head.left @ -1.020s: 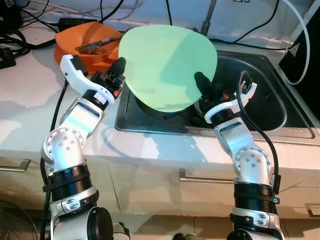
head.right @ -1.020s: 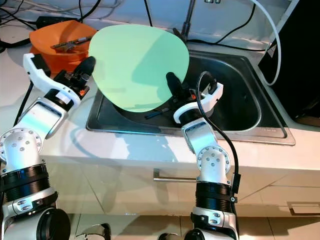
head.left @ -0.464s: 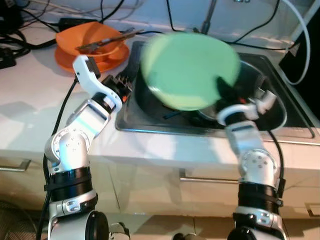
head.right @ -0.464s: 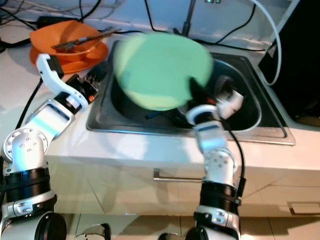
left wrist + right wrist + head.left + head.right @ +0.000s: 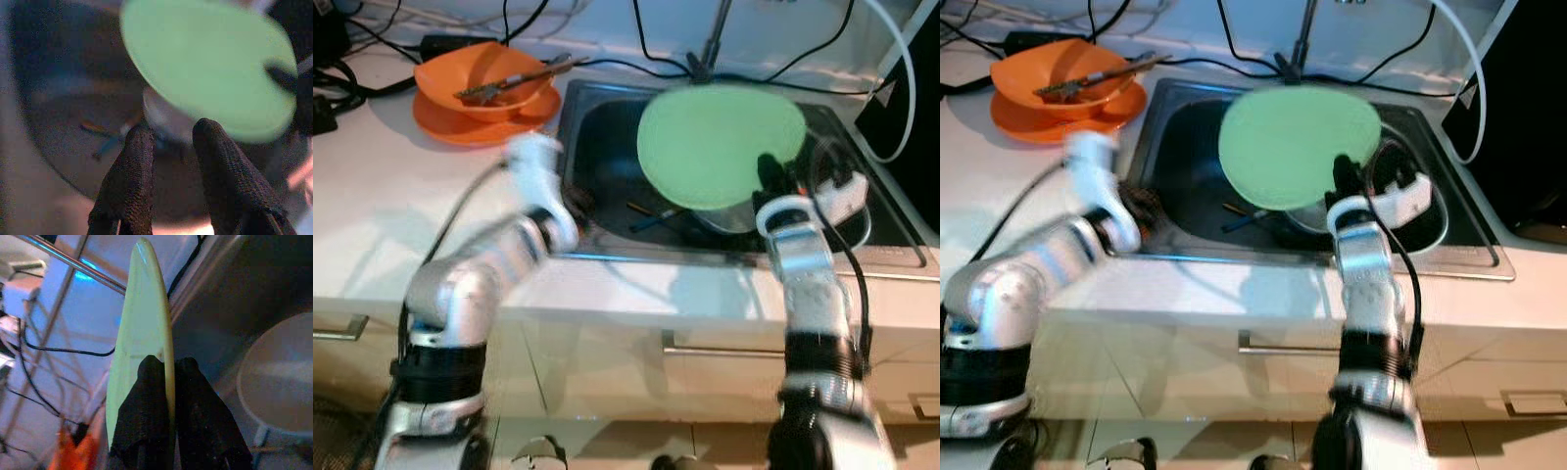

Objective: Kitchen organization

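Two silver arms rise from dark bases, each built of rounded metal segments joined by black ribbed collars. The left arm (image 5: 470,284) is smeared by blur, its shell pale grey and white, with a thin black cable running along its upper length. The right arm (image 5: 811,294) is slimmer and more upright, with a glossy silver forearm, a black banded joint lower down and a black cable looping beside it. Its wrist carries a white curved housing with a small orange-red mark. The left gripper (image 5: 173,147) has two long black fingers with a rough, woven-looking surface and rounded tips; the right gripper (image 5: 166,382) has the same textured black fingers.
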Robot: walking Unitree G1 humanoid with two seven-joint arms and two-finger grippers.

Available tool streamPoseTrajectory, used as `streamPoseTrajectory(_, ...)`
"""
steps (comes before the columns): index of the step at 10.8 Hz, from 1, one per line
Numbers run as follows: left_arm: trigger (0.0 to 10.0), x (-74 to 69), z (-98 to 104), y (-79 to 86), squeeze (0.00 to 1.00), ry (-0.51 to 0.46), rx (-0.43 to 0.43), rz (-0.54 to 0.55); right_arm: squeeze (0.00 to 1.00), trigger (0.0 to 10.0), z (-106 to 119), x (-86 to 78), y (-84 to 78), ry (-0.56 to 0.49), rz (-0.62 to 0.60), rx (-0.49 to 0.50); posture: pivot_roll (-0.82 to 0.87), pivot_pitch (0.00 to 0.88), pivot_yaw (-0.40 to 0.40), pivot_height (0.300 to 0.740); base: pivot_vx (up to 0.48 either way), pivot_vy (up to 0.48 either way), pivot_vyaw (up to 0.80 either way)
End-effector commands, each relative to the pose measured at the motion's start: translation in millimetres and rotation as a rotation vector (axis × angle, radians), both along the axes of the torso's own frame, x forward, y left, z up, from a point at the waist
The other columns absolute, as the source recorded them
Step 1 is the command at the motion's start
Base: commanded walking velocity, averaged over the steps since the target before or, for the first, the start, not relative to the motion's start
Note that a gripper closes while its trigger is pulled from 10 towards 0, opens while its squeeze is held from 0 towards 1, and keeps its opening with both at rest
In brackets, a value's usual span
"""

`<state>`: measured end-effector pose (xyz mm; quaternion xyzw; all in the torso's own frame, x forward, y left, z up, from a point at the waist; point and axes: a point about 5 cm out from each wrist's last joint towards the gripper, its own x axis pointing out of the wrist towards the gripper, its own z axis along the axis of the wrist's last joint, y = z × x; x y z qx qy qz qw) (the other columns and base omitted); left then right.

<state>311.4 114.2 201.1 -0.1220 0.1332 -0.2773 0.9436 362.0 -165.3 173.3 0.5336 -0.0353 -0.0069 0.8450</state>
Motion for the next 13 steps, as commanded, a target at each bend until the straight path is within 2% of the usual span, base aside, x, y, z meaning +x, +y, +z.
streamPoseTrajectory(1, 10.0, -6.3, -5.4, -6.8, 0.0, 0.018, 0.088, -0.045, 0.0, 10.0, 11.7, 7.0, -2.1, -0.043, -0.015, -0.065, 0.02, 0.083, -0.107, 0.74, 0.0, 0.0, 0.0)
streamPoseTrajectory(2, 10.0, -9.6, -9.5, -9.8, 0.0, 0.011, 0.189, -0.071, 0.0, 10.0, 6.3, 15.5, 0.8, 0.006, -0.026, -0.137, 0.02, 0.084, -0.111, 0.74, 0.0, 0.0, 0.0)
streamPoseTrajectory(3, 10.0, -10.7, -10.1, -11.3, 0.0, 0.008, 0.209, -0.077, 0.0, 10.0, 5.8, 19.5, 4.5, 0.016, -0.016, -0.162, 0.02, 0.084, -0.111, 0.74, 0.0, 0.0, 0.0)
streamPoseTrajectory(5, 10.0, -14.9, -7.8, -17.7, 0.0, -0.015, 0.264, -0.111, 0.0, 10.0, 1.8, 31.7, 19.2, 0.06, 0.035, -0.344, 0.04, 0.084, -0.123, 0.74, 0.0, 0.0, 0.0)
streamPoseTrajectory(8, 10.0, -17.2, -8.6, -19.6, 0.0, -0.021, 0.29, -0.119, 0.0, 10.0, -13.1, 36.1, 32.0, 0.114, 0.089, -0.415, 0.05, 0.086, -0.13, 0.74, 0.0, 0.0, 0.0)
streamPoseTrajectory(11, 10.0, -17.8, -10.6, -18.9, 0.0, -0.023, 0.316, -0.117, 0.0, 10.0, -30.5, 32.8, 41.5, 0.167, 0.133, -0.465, 0.05, 0.091, -0.127, 0.74, 0.0, 0.0, 0.0)
streamPoseTrajectory(12, 10.0, -17.7, -11.4, -18.8, 0.0, -0.026, 0.331, -0.113, 0.0, 10.0, -38.6, 30.8, 41.6, 0.207, 0.147, -0.528, 0.05, 0.089, -0.126, 0.74, 0.0, 0.0, 0.0)
streamPoseTrajectory(13, 10.0, -18.3, -11.9, -18.5, 0.0, -0.025, 0.331, -0.112, 0.41, 10.0, -44.2, 29.1, 41.3, 0.226, 0.155, -0.54, 0.06, 0.089, -0.125, 0.74, 0.0, 0.0, 0.0)
